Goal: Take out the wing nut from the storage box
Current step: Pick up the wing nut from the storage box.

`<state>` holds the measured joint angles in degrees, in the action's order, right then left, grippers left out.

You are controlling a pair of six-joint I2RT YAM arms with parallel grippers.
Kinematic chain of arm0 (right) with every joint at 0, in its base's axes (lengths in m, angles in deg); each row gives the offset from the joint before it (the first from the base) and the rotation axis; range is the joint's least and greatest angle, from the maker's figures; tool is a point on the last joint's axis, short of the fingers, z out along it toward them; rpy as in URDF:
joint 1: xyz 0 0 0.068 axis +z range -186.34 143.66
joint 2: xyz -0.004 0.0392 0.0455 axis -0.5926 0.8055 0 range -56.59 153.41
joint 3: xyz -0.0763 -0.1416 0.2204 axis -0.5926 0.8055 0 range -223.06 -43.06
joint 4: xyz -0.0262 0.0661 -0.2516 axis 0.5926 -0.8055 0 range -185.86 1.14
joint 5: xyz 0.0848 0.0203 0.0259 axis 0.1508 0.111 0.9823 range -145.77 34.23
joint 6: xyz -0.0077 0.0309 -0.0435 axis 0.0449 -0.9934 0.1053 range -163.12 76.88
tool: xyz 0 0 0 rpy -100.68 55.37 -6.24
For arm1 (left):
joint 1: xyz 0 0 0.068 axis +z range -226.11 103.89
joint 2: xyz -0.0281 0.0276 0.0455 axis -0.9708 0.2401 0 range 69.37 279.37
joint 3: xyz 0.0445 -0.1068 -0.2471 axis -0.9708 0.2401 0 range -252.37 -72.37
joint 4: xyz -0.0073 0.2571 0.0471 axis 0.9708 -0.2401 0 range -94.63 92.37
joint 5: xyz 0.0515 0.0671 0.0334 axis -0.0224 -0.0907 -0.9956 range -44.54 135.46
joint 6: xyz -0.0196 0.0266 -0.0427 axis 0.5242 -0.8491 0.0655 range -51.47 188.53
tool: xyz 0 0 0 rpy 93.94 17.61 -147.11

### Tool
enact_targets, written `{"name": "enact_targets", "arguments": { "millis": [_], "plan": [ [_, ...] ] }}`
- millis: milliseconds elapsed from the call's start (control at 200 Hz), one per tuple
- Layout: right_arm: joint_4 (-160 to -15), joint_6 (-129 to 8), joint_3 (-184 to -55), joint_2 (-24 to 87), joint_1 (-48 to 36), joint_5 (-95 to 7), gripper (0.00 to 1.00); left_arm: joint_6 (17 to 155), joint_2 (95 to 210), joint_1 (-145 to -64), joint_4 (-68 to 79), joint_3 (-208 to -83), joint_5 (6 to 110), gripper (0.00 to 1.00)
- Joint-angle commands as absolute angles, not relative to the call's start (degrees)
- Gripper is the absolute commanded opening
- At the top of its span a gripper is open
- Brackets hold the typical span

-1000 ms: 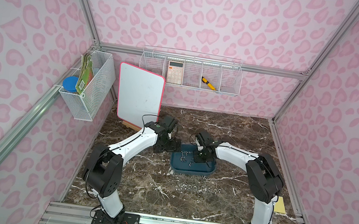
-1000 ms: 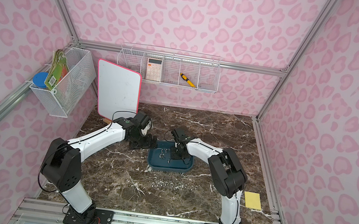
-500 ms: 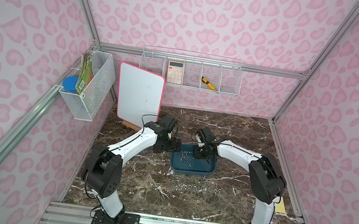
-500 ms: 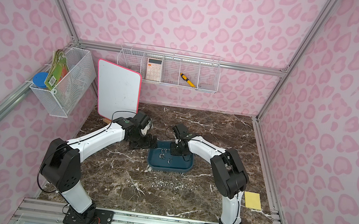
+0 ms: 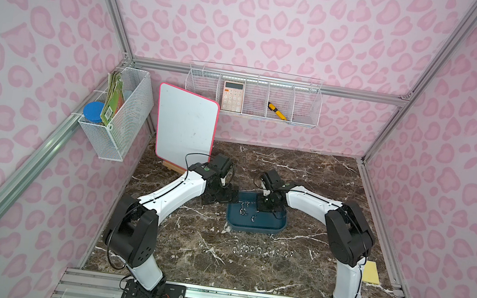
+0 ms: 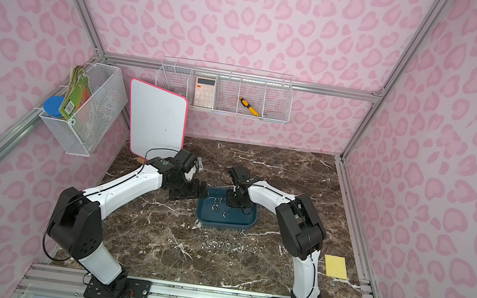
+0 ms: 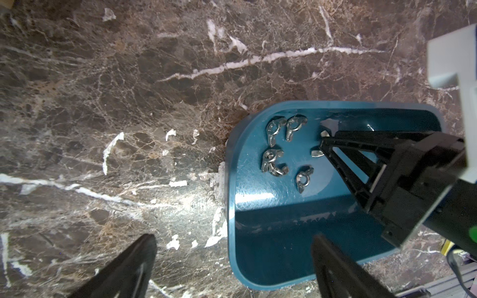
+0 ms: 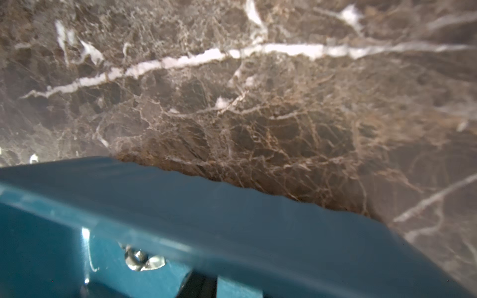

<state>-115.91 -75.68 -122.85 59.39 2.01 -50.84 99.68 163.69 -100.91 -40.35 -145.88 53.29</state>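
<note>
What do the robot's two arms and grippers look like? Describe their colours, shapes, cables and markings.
Both the left arm and right arm have smooth white links joined by bulky black joint housings, on black base plates. A thin black cable loops at the left wrist; a green dot marks each wrist. The left gripper and right gripper have black, tapering fingers.
</note>
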Motion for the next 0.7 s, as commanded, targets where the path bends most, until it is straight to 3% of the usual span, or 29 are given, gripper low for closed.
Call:
{"name": "enact_targets", "arguments": {
  "millis": [0,150,310,475,695],
  "plan": [
    [-116.08,-76.24,-122.78,59.47,2.07,-50.59,0.28,99.37,163.08,-100.89,-41.14,-145.67,52.84,0.99],
    [-115.92,-76.7,-121.55,58.49,2.07,-50.67,0.25,99.62,162.89,-100.88,-41.14,-145.37,52.91,0.98],
    [-115.05,-76.87,-119.21,56.94,2.16,-50.69,0.08,99.9,162.93,-100.89,-41.05,-145.54,53.52,0.98],
    [-113.7,-76.28,-117.9,54.74,2.26,-50.87,0.04,101.15,162.21,-100.89,-40.37,-145.35,54.6,0.98],
    [-109.23,-75.49,-113.42,47.93,3.36,-51.24,0.02,104.21,161.15,-100.88,-38.31,-146.27,58.97,0.86]
  ]
}}
